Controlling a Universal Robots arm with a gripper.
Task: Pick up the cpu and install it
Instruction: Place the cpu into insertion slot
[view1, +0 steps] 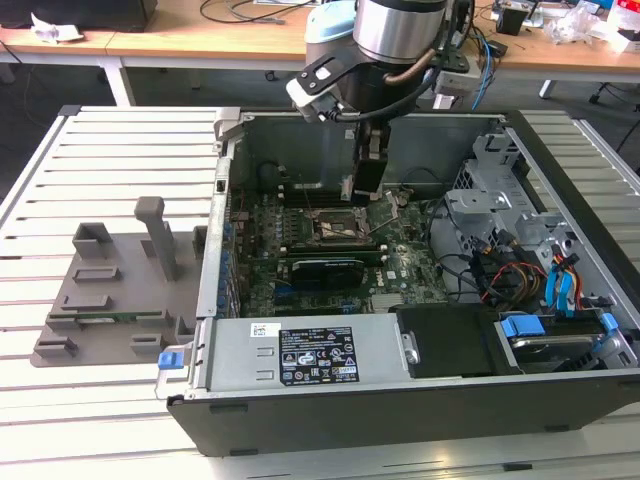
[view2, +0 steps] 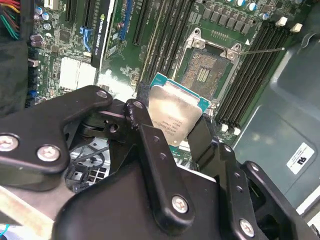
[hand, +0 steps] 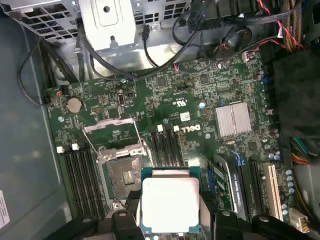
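Now my pincer (hand: 170, 216) is clenched on the thin, square, silver-topped cpu (hand: 170, 202) by opposite edges, near the open black socket (hand: 125, 176); light, stiff, likely fragile underneath, I judge.

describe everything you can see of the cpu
The cpu is a thin, flat square chip with a pale silver metal lid on a green-edged board. The black gripper clamps it by opposite edges and holds it lid-up in the air over the motherboard, close to the open, empty socket, not yet seated.
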